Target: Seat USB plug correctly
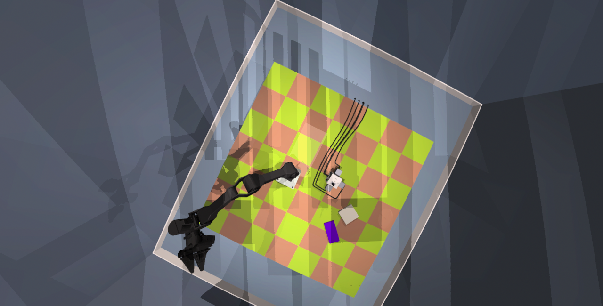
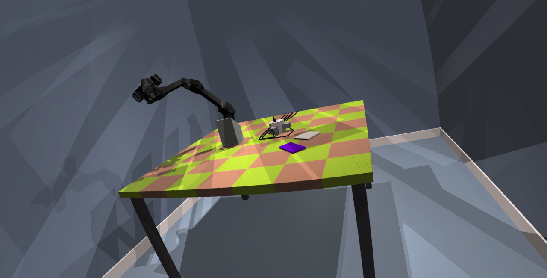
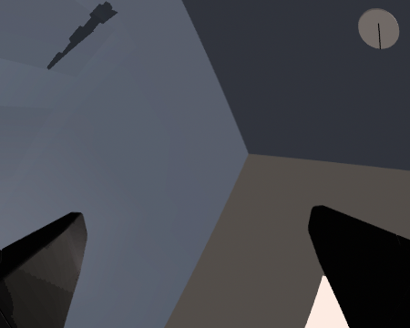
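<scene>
The white power cube (image 1: 336,177) (image 2: 278,125) stands on the checkered table (image 1: 292,222) (image 2: 254,176), with grey blocks around its sides. A small dark plug (image 1: 333,183) (image 2: 273,119) stands up from its top; its way round and depth are too small to tell. My gripper (image 1: 197,269) (image 2: 145,86) (image 3: 199,224) is open and empty. It is held high and out beyond the table's edge, on the far side of the arm's base from the cube. The wrist view shows only walls and ceiling between the spread fingers, with no cube or plug.
Several black cables (image 1: 338,140) (image 2: 288,116) run from the table's edge and loop around the cube. A flat beige slab (image 1: 348,214) (image 2: 307,135) and a flat purple block (image 1: 331,231) (image 2: 292,147) lie near the cube. The arm's pale pedestal (image 1: 288,182) (image 2: 230,134) stands beside it.
</scene>
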Tool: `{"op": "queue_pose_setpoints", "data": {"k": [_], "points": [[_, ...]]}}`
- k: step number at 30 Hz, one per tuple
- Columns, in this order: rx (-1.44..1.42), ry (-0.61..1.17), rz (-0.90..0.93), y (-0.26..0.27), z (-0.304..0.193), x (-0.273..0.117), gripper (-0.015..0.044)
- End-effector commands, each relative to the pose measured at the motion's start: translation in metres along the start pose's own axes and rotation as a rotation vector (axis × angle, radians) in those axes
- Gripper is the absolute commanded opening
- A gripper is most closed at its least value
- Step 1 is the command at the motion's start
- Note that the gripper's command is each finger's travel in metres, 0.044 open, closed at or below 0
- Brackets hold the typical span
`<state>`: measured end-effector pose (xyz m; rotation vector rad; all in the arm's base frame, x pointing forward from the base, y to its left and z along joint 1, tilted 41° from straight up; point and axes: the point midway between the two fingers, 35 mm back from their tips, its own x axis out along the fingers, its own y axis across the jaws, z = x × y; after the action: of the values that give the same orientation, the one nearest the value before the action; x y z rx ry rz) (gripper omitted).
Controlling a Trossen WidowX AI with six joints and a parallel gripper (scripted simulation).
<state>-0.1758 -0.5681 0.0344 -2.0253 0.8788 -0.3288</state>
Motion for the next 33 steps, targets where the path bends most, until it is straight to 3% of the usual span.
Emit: {"op": "queue_pose_setpoints", "data": {"k": [1, 4, 9, 17, 25, 33], "points": [[0.021, -0.006, -0.001, -0.002, 0.001, 0.004, 0.0426], [0.308, -0.096, -0.007, -0.032, 0.024, 0.056, 0.0440], [0.640, -0.211, 0.024, -0.071, 0.060, 0.112, 0.0440], [1.278, -0.440, 0.239, -0.161, 0.165, 0.198, 0.0440], [1.802, -0.561, 0.636, -0.249, 0.276, 0.230, 0.0440], [2.175, -0.509, 1.171, -0.328, 0.386, 0.214, 0.0440]]}}
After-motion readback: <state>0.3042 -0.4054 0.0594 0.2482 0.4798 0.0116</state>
